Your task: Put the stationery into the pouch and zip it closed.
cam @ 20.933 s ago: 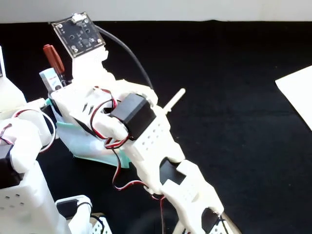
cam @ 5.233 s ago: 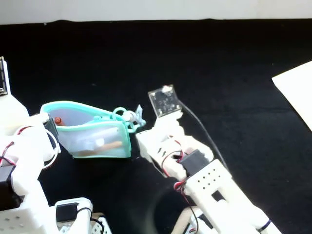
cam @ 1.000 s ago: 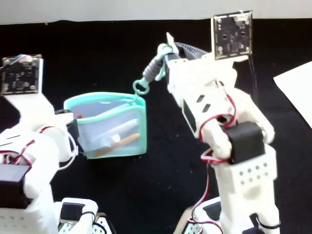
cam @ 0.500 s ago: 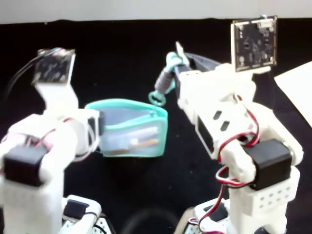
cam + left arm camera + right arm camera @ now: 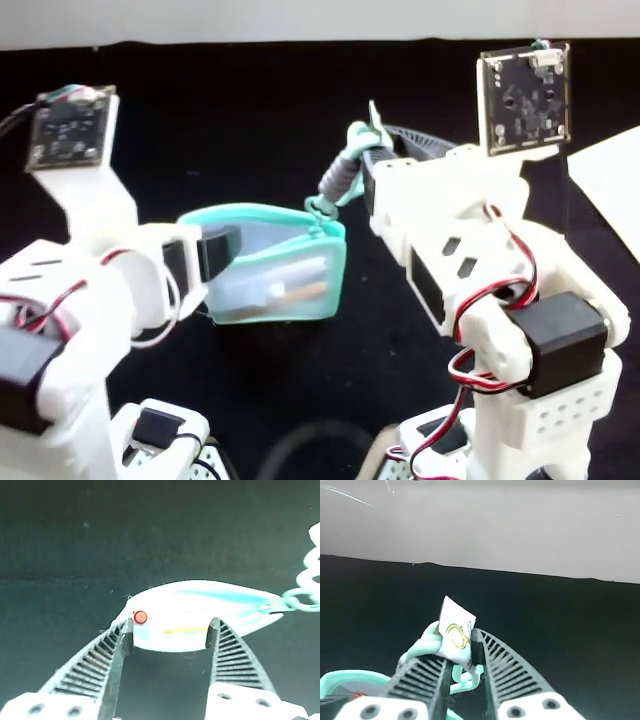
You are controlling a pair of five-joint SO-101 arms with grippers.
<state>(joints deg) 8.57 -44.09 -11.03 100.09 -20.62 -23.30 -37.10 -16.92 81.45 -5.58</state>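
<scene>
The teal see-through pouch stands between both arms on the black cloth. Inside it lie a wooden pencil and a white item; a red pen cap shows at its end. My left gripper is open at the pouch's left end, with the pouch just beyond its fingertips. Up at the pouch's right corner, my right gripper is shut on the zip's coiled teal cord. In the right wrist view the cord's white tag sticks out between the jaws of that gripper.
A white sheet of paper lies at the right edge of the black cloth. A pale wall strip runs along the far edge. Bare cloth lies behind and in front of the pouch.
Over the last second the pouch and both arms shifted right, and the pouch's mouth narrowed. In the last half second the left arm's wrist swung left; the right gripper stayed nearly still.
</scene>
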